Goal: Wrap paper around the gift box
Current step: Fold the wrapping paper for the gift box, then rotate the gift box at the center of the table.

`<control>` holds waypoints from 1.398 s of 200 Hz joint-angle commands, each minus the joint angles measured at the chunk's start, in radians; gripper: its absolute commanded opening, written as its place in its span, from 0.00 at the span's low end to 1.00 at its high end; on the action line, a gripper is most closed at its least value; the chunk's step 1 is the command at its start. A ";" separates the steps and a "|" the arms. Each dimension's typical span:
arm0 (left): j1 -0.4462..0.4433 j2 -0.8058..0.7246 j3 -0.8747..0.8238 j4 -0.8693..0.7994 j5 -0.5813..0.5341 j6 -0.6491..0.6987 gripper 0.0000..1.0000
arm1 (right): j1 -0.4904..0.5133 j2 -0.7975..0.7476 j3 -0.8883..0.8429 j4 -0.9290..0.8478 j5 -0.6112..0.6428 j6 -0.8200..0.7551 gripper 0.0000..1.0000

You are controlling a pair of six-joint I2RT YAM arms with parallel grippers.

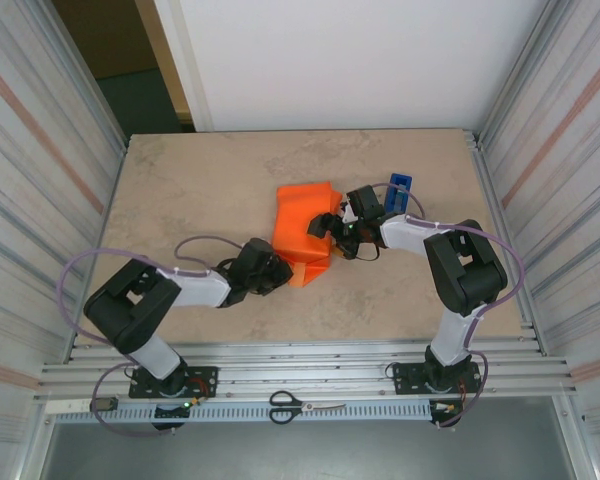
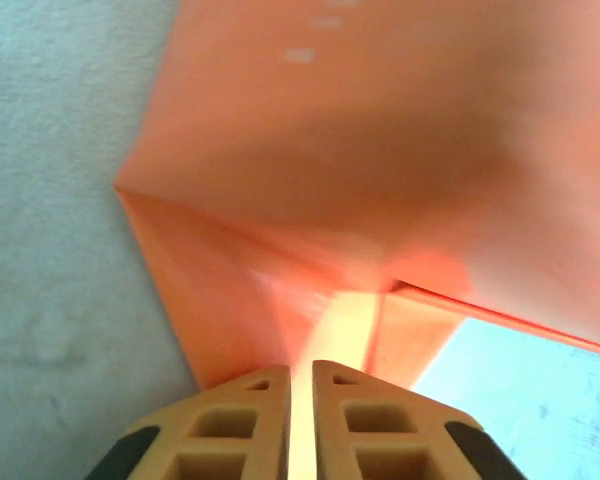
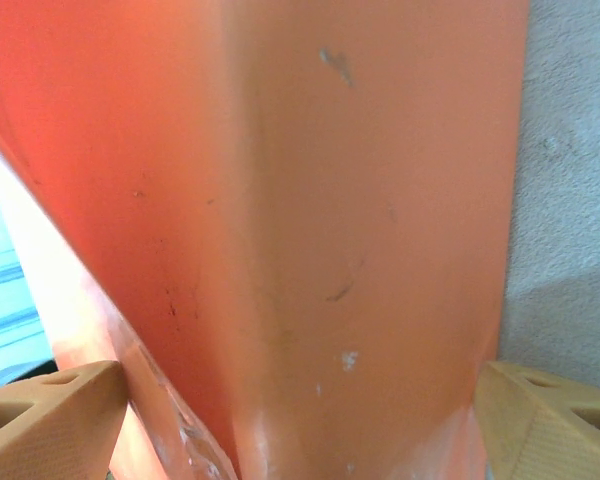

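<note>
The orange paper (image 1: 305, 205) lies mid-table, folded into a bundle; the gift box is hidden under it. My left gripper (image 1: 285, 270) is at the bundle's near end. In the left wrist view its jaws (image 2: 301, 368) stand a thin slit apart, with a flap of the paper (image 2: 380, 150) running into the slit. My right gripper (image 1: 325, 228) reaches in from the right. Its fingers (image 3: 50, 420) stand wide at the right edge of the paper-covered bundle (image 3: 330, 180), one over it and one beside it.
A blue tape dispenser (image 1: 400, 190) stands just behind the right gripper. Scissors (image 1: 305, 407) lie on the front rail between the arm bases. Striped curtains close in both sides of the beige table (image 1: 200, 190).
</note>
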 commanded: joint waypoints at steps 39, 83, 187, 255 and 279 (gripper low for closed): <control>0.129 -0.331 0.202 -0.438 -0.023 0.361 0.43 | -0.003 -0.006 0.060 -0.094 -0.010 -0.061 0.93; 0.387 -0.187 0.332 -0.509 0.314 0.430 0.71 | -0.032 -0.059 0.060 -0.033 -0.058 -0.059 0.99; 0.446 0.253 0.524 -0.422 0.685 0.401 0.83 | -0.041 -0.010 0.079 -0.028 -0.088 -0.044 0.94; 0.355 0.268 0.480 -0.365 0.694 0.356 0.75 | -0.090 0.038 0.151 -0.129 -0.154 -0.155 0.93; 0.331 0.219 0.441 -0.359 0.671 0.328 0.75 | -0.114 0.042 0.155 -0.147 -0.205 -0.183 0.92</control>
